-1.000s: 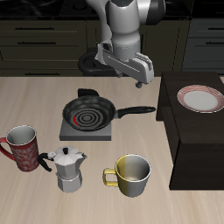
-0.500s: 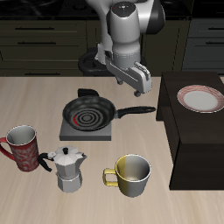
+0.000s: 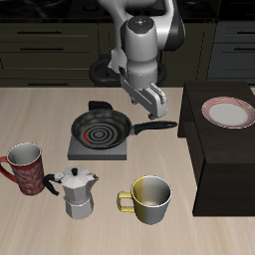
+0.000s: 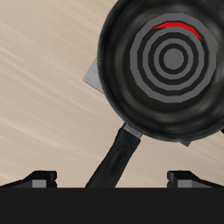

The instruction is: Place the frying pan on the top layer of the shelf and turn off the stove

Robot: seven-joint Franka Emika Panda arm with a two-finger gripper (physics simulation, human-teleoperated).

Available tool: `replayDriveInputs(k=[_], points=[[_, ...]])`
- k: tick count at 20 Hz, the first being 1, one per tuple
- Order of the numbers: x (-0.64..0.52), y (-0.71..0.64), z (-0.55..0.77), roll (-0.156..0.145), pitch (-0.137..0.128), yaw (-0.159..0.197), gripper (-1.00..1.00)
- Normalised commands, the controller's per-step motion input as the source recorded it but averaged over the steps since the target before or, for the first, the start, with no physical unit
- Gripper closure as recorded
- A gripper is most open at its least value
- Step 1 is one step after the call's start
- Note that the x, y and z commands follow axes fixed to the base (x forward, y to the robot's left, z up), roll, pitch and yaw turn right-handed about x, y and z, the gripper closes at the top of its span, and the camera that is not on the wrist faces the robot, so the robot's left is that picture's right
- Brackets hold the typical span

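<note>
The black frying pan [image 3: 101, 127] sits on the small grey stove [image 3: 100, 149], its long handle [image 3: 157, 127] pointing toward the dark shelf [image 3: 224, 159]. Grey rings with a small red arc show inside the pan. The stove's black knob [image 3: 97, 105] shows at its rear edge. My gripper [image 3: 154, 102] hangs open just above the handle, holding nothing. In the wrist view the pan [image 4: 166, 70] and its handle [image 4: 118, 162] lie below, with the handle running between my spread fingertips [image 4: 39, 178], and a stove corner [image 4: 92, 77] peeks out beside the pan.
A pink-rimmed white plate [image 3: 228, 113] rests on the shelf's flat top. Nearer the table's front edge stand a red mug [image 3: 25, 164], a metal moka pot [image 3: 77, 191] and a yellow-and-white mug [image 3: 149, 199].
The gripper has come down and swung in toward the pan's handle, turning at the wrist. The pan and other objects have not moved.
</note>
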Motion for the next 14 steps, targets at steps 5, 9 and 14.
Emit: replayDriveInputs(k=[5,9,14], points=[[-0.04,0.07,-0.25,0.014,0.025,-0.039,-1.00],[-0.11,0.07,-0.24,0.010,0.021,-0.048,-1.00],[-0.19,0.13,-0.08,0.031,-0.013,-0.035,-1.00]])
